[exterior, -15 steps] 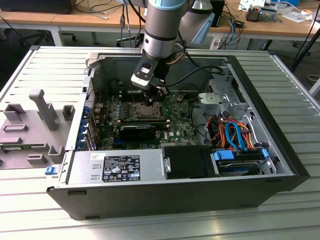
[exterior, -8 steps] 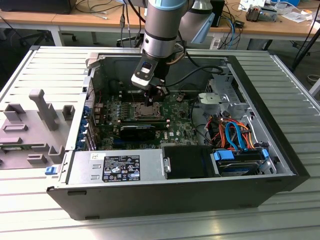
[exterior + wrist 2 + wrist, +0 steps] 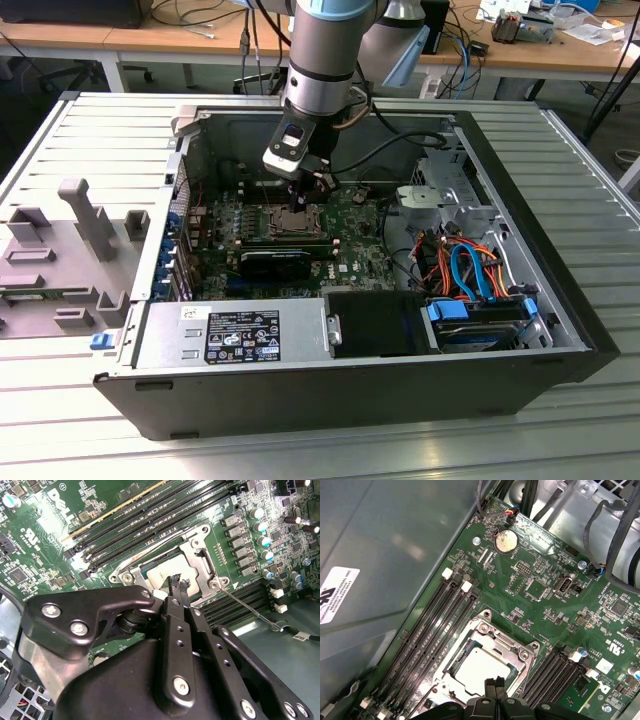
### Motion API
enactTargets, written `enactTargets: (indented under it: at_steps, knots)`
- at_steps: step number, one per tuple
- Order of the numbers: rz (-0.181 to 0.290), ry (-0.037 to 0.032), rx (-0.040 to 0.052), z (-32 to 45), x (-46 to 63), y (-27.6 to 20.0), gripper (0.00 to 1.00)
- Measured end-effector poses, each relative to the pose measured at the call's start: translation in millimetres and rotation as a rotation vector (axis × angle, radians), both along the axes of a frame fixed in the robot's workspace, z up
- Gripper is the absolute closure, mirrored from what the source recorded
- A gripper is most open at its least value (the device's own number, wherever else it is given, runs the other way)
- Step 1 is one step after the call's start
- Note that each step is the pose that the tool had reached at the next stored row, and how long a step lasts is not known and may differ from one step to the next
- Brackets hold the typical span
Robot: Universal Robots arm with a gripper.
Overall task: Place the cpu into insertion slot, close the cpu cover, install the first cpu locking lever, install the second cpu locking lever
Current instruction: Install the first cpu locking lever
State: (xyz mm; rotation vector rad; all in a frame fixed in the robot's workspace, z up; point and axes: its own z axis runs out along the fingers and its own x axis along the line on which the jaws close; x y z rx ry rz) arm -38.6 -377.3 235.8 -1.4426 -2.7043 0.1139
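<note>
Your silver-grey, blue-capped robot arm [image 3: 320, 60] reaches into the open black desktop computer case [image 3: 300, 395], which lies on the ribbed metal surface [image 3: 90, 130]. On the green motherboard [image 3: 375, 255], the small square silvery-rimmed insertion slot [image 3: 290, 222] sits at six o'clock from the black pincer [image 3: 298, 203], almost directly beneath it in the exterior view. The thin silvery cpu cover [image 3: 522, 655] appears lowered around the pale square cpu [image 3: 477, 667]. The pincer's fingertips, pressed together and empty, hover over the cover's edge. A thin wire locking lever [image 3: 250, 607] juts from one cover corner, seemingly unlatched.
</note>
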Motion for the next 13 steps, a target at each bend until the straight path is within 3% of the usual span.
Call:
enactTargets:
  at_steps: [13]
  knots:
    - [0.011,0.0,0.0001,0.0,0.0,0.0,0.89]
